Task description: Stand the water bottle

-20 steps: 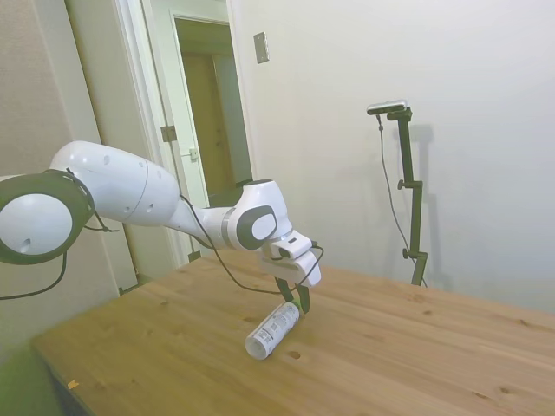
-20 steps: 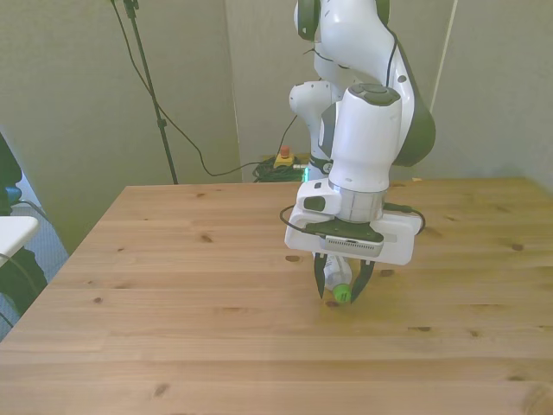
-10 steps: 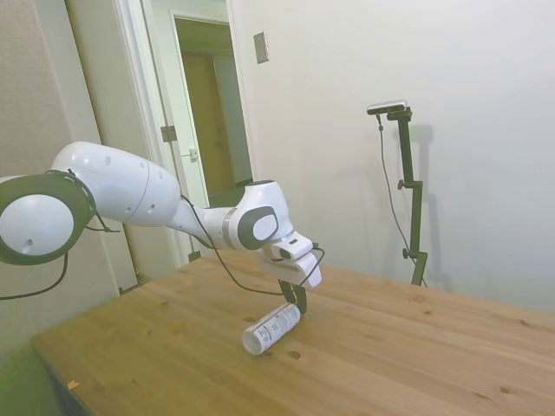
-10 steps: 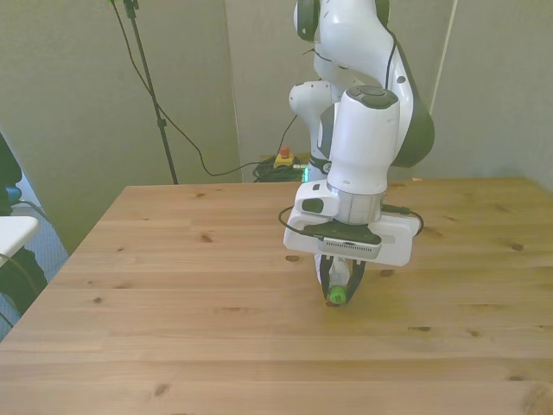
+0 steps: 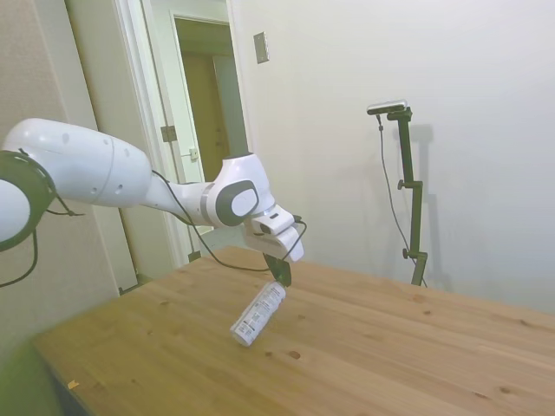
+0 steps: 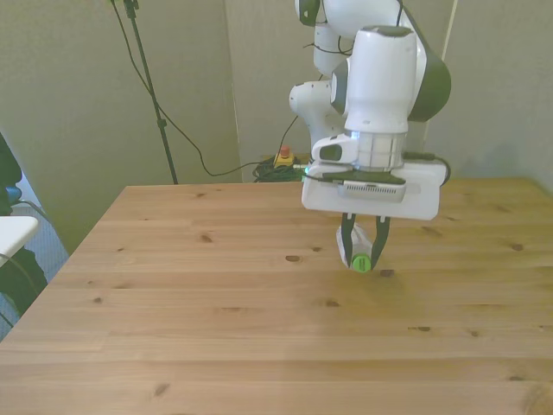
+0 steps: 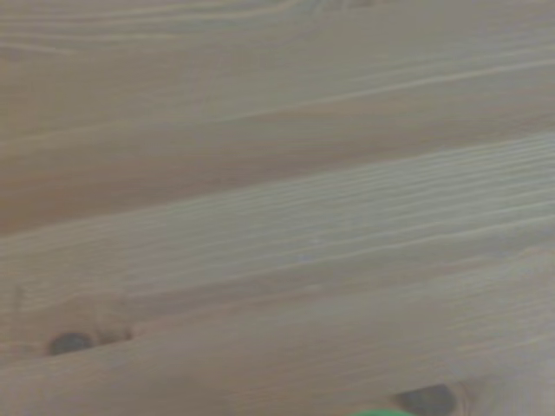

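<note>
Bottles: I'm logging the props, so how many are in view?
1: the water bottle hangs tilted above the table, its green cap end held in the gripper. None elsewhere.

From my remote station, the small white cylindrical plastic water bottle with a green cap (image 5: 258, 312) hung tilted above the wooden table (image 5: 390, 347), its cap end uppermost, gripped between the fingers of the white arm's two-finger gripper (image 6: 363, 252). In the front view, it sat right of the table's centre.
</note>
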{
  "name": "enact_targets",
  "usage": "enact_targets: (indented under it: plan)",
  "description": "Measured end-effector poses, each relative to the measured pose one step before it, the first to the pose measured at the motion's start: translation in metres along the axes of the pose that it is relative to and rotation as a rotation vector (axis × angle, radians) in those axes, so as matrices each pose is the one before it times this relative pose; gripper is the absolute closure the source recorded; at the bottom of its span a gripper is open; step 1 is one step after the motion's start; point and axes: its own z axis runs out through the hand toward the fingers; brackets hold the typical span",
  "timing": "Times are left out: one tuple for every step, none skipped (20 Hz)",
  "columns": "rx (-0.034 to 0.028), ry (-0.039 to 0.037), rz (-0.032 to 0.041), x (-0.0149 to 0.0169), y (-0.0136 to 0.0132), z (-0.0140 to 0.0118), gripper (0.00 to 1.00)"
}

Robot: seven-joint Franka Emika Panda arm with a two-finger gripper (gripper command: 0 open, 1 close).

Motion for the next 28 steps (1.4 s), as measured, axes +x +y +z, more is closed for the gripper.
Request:
enact_targets:
  plan:
    - [0.02331,0.01156,0.02444,-0.00212,-0.00007,-0.00698,1.0]
    - [0.02703,0.01823,0.02332,-0.00026,-0.00015,-0.00628,1.0]
    - [0.02647,0.01995,0.0221,0.00069,-0.00011,-0.00644,1.0]
    - [0.02935,0.02467,0.02483,0.0021,-0.00003,-0.00753,1.0]
    - [0.03074,0.03193,0.02315,0.00279,-0.00079,-0.00889,1.0]
    - [0.03046,0.03378,0.0219,0.00277,-0.00055,-0.00942,1.0]
    - [0.02734,0.0374,0.0167,0.00208,-0.00017,-0.00825,1.0]
    - [0.02768,0.03965,0.01743,0.00085,0.00009,-0.007,1.0]
    - [0.02065,0.03944,0.01296,-0.00001,0.00122,-0.0038,1.0]
    - [0.00507,0.0315,0.00639,-0.00201,0.00324,-0.00115,1.0]
    - [-0.01133,0.01075,0.00626,-0.01154,0.00962,0.00127,1.0]
    - [-0.00018,0.00588,-0.00125,-0.00102,0.00009,0.00002,1.0]
    - [0.00206,0.01094,0.00128,-0.00104,0.00022,0.00003,1.0]
    - [0.00967,0.01155,0.00361,-0.00146,0.00003,-0.00017,1.0]
    - [0.01259,0.01002,0.00873,-0.00129,0.00047,0.00003,1.0]
    - [0.01247,0.00947,0.01003,-0.00066,0.00078,0.00035,1.0]
    - [0.0116,0.00949,0.01047,-0.00011,0.00061,0.00032,1.0]
    - [0.01005,0.01169,0.01172,0.00074,0.00049,0.00023,1.0]
    - [0.00637,0.012,0.00901,0.00093,0.00054,0.00028,1.0]
    - [0.00687,0.01189,0.00837,0.00061,0.00059,0.00031,1.0]
    - [0.00576,0.01096,0.00961,-0.00012,0.00109,0.00072,1.0]
    - [0.00146,0.00792,0.00872,-0.00081,0.00174,0.0012,1.0]
    - [0.00076,0.00411,0.00812,-0.001,0.00207,0.00137,1.0]
    - [-0.00155,0.00259,0.00836,-0.00107,0.00229,0.00188,1.0]
    - [-0.00244,0.00012,0.00763,-0.00057,0.00201,0.00191,1.0]
    - [0.00239,0.00023,0.00678,0.00114,0.00027,0.00055,1.0]
    - [-0.00032,0.0009,0.00504,0.00105,0.00035,0.0005,1.0]
    - [-0.00055,0.00075,0.00215,0.00066,0.00016,0.00041,1.0]
